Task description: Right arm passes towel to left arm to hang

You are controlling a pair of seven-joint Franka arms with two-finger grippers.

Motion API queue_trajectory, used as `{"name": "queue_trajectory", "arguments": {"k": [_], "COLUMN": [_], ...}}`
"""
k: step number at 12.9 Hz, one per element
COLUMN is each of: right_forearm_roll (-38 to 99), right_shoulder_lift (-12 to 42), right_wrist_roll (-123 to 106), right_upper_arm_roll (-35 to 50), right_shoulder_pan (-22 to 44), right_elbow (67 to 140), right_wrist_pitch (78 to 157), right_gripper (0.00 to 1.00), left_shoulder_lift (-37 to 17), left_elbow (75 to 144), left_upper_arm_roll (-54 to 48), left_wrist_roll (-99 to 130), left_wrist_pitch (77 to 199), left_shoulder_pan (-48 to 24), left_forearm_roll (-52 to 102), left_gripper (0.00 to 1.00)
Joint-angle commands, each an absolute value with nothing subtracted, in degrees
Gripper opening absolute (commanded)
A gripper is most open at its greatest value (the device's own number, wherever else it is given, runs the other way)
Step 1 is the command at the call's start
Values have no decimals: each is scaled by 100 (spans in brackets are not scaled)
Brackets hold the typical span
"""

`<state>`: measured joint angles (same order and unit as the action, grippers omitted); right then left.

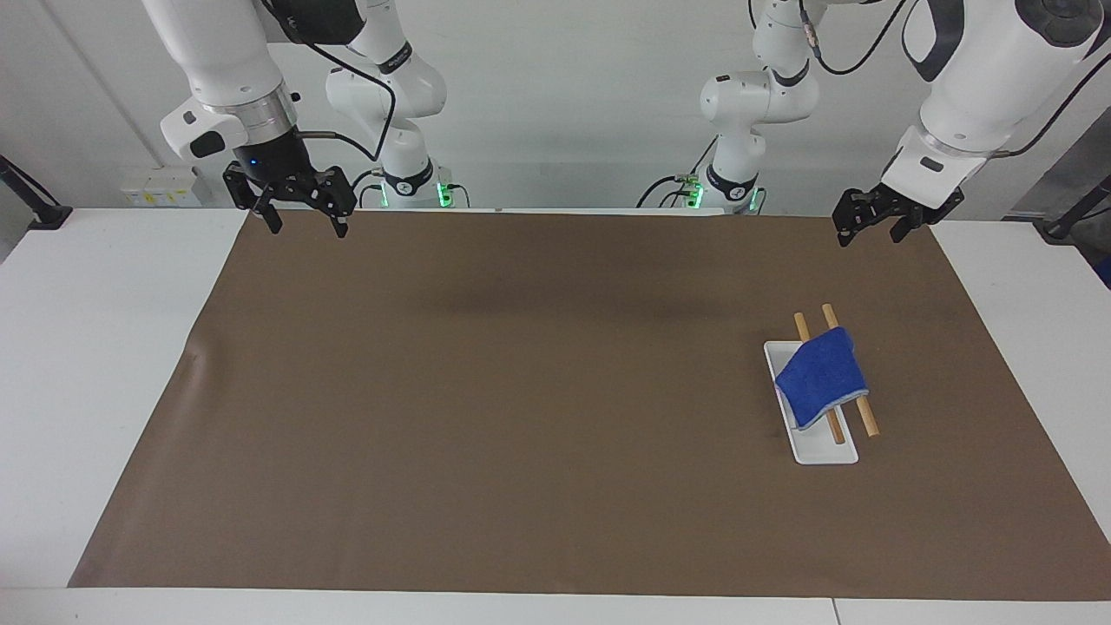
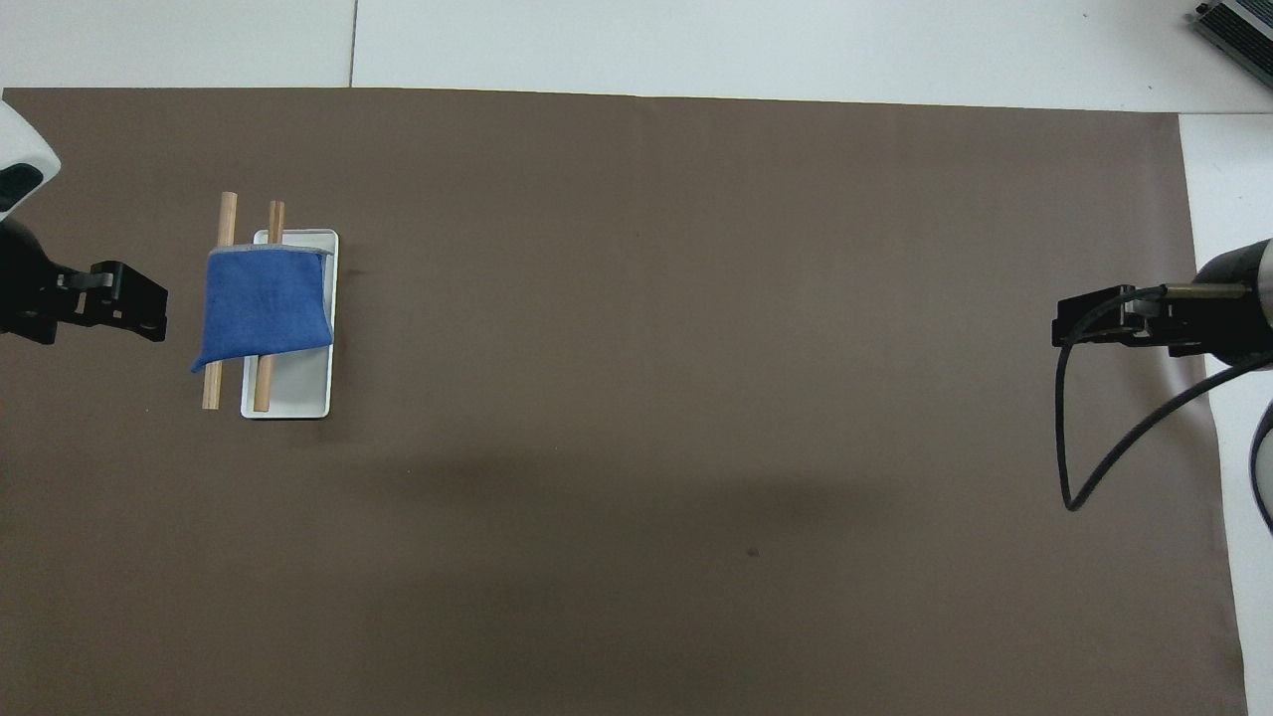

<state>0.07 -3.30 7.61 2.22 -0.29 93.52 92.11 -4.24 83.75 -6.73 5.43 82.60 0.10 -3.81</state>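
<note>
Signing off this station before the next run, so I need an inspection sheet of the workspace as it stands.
Surface: brown mat on a white table, one crease by its edge.
Job's things: towel draped over two wooden rods, one on a white tray and one beside it, toward the left arm's end.
Clutter: nothing seen.
Grippers: left gripper raised over one end of the mat, holding nothing; right gripper raised over the other end, jaws open, empty.
Cables: black cable looping from the right wrist.
Surroundings: white wall; two further arm bases with green lights.
</note>
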Motion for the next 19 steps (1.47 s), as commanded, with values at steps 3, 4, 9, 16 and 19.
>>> {"name": "queue_trajectory", "arguments": {"k": [3, 4, 9, 16, 19], "right_forearm_roll": [35, 44, 35, -26, -26], "right_shoulder_lift": [-396, -396, -396, -396, -396], "right_wrist_roll": [615, 624, 677, 703, 703], "right_upper_arm_roll": [246, 246, 246, 255, 264], "right_shoulder_pan": [-263, -272, -255, -202, -202], "right_elbow": [9413, 9413, 9404, 9404, 9404], "right_wrist_pitch": [9149, 9149, 9123, 9079, 9079], "right_gripper": [100, 100, 100, 100, 100], "left_shoulder_lift": [-132, -106, -79, -79, -79], "left_elbow": [9095, 9175, 9255, 9272, 9220], "left_upper_arm_roll": [-659, -659, -633, -633, -633], "left_wrist_roll": [684, 964, 1459, 1485, 1486], "left_wrist_pitch": [8981, 9096, 9299, 9290, 9281], "left_shoulder_pan": [9, 9, 26, 18, 18], "left_forearm_roll": [-466, -353, -149, -158, -158], "left_gripper": [89, 89, 93, 100, 100]}}
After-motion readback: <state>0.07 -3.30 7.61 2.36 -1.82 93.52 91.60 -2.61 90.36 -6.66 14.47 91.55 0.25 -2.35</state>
